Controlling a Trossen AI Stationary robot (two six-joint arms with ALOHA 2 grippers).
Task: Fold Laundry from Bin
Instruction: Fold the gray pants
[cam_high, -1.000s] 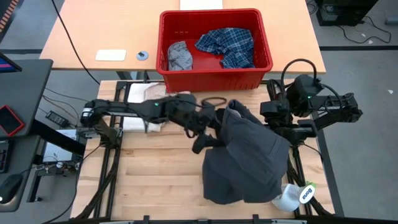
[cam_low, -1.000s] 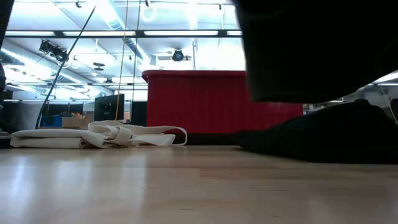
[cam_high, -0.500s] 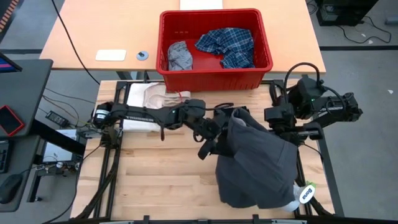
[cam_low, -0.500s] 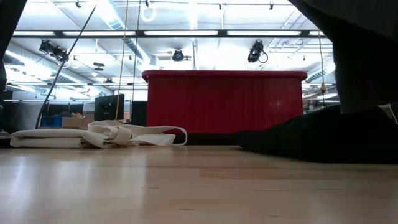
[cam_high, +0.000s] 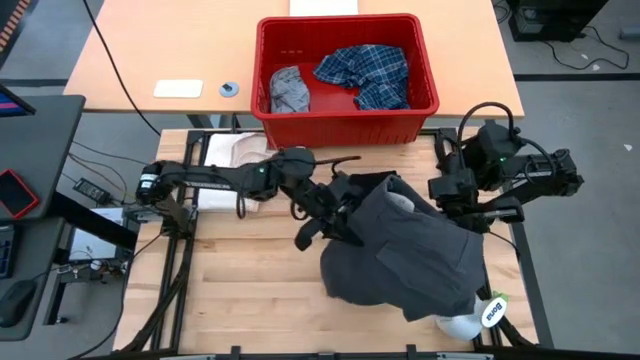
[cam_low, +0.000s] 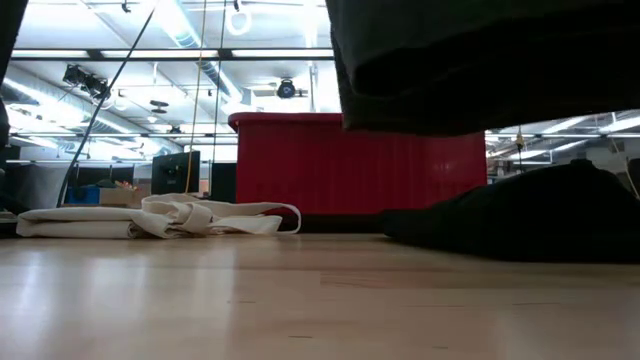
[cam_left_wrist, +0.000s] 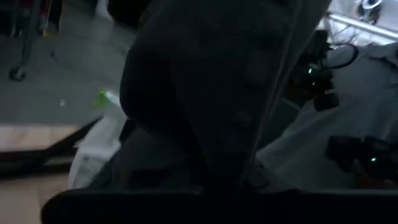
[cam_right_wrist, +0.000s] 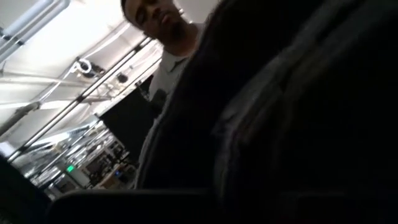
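While raised, dark grey garment (cam_high: 410, 250), both fingers clamped.

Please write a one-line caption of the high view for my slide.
Both arms hold the dark grey garment above the wooden table, behind which the red bin contains a plaid shirt and a grey garment.

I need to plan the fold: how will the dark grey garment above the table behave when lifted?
Probably floppy: the dark grey garment sags in folds between the left gripper and right gripper. Likely bulky, since it looks large even held clear of the table.
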